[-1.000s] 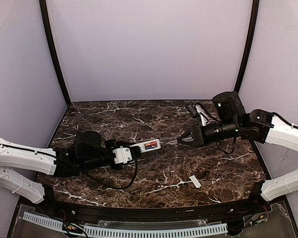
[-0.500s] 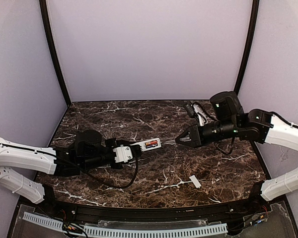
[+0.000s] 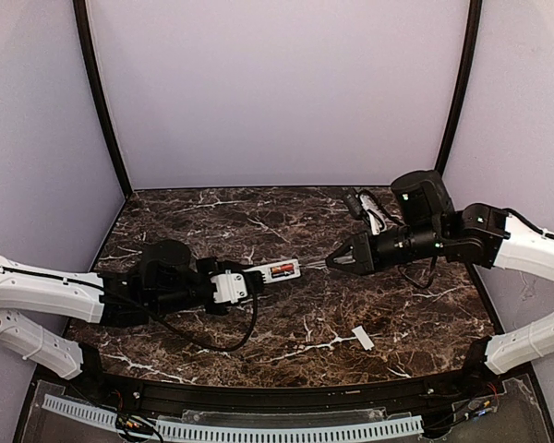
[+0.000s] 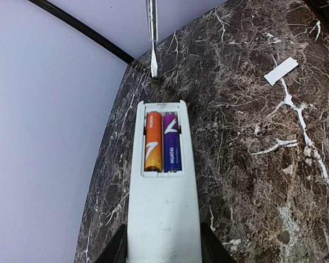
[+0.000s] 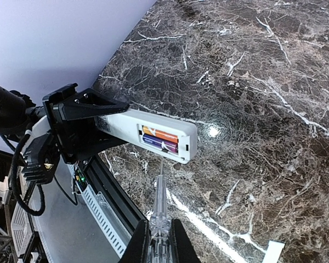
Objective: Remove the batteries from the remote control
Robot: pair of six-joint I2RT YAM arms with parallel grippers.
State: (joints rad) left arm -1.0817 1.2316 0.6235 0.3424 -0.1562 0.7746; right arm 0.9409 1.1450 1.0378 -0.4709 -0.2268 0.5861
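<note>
Batteries point(image 4: 162, 142) lie side by side in the open recess of the remote point(image 4: 163, 219) clamped in my left gripper point(image 3: 247, 281), so my right gripper point(image 5: 159, 244), closed on the pry tool point(image 5: 160, 203), should ease its tip under one cell's end and lever gently.

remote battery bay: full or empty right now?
Full. Both batteries sit side by side in the open recess of the remote control; the cover lies apart on the table.

The top view looks down from high behind; both close wrist views share the remote control point(image 4: 163, 219)
</note>
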